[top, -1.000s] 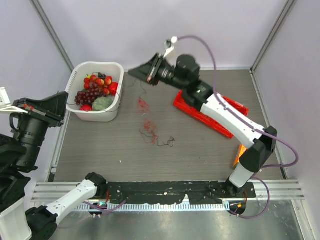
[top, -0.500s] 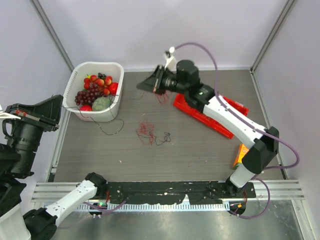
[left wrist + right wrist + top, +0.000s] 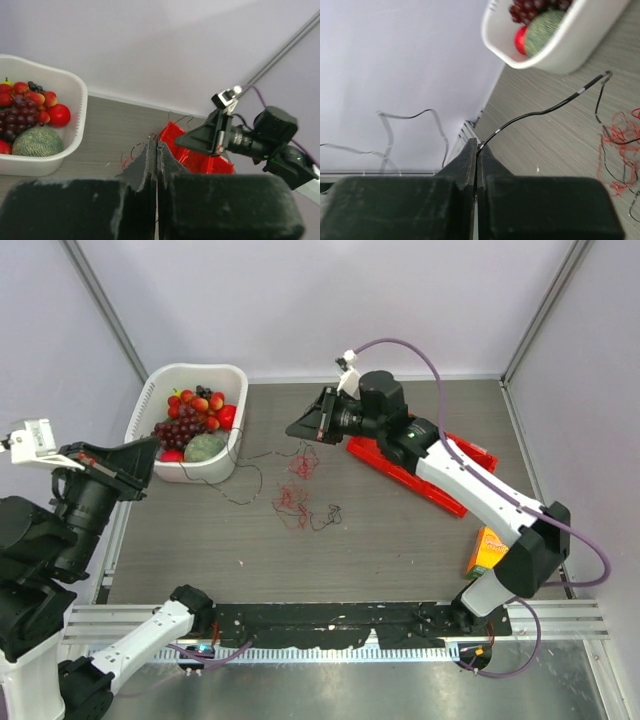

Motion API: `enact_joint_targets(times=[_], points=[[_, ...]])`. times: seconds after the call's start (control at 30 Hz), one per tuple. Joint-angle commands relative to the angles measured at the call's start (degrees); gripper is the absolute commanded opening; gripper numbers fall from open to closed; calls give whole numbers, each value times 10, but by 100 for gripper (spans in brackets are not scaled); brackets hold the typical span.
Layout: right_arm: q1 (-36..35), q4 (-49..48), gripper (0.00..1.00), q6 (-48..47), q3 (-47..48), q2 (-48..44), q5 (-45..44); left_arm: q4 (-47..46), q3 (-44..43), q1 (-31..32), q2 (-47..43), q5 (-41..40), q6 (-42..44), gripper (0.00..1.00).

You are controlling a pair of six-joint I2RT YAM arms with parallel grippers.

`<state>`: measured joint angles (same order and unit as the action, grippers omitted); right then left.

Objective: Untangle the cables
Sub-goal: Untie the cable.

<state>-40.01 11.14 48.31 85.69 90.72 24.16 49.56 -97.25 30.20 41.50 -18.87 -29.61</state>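
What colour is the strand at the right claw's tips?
Black with a pale band; the strand from the right claw shows best in the right wrist view.

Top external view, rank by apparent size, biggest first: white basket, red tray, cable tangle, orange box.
1. white basket
2. red tray: partly under the right arm, so its full extent is unsure
3. cables, counting their loose spread
4. orange box, partly hidden by that arm

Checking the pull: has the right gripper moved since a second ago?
Yes. The right gripper, pinching a black cable, has come toward the near side, now beside the red tray's left end.
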Motion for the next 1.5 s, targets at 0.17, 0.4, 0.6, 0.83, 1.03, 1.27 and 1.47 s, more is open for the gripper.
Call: enact_joint_targets(times=[0.17,0.4,0.6,0.83,1.03,1.27,1.47], points=[[-2,-108,1,45,-39,-52,48,-77,144,0,12,165,-42,0],[-2,-108,1,35,-95,-62,46,-201,307,-1,17,312,-88,2],[-2,-166,1,66,-156,-79,49,-317,403,0,46,391,-126,5],[-2,-192,1,84,-177,-83,62,-403,460,0,75,438,-136,13],[-4,-228,1,114,-192,-80,78,-431,479,0,90,445,-125,19],[-3,-252,1,130,-204,-77,86,-424,475,-1,100,437,-122,20],[-2,-248,1,127,-209,-80,85,-353,457,-1,61,399,-94,42]])
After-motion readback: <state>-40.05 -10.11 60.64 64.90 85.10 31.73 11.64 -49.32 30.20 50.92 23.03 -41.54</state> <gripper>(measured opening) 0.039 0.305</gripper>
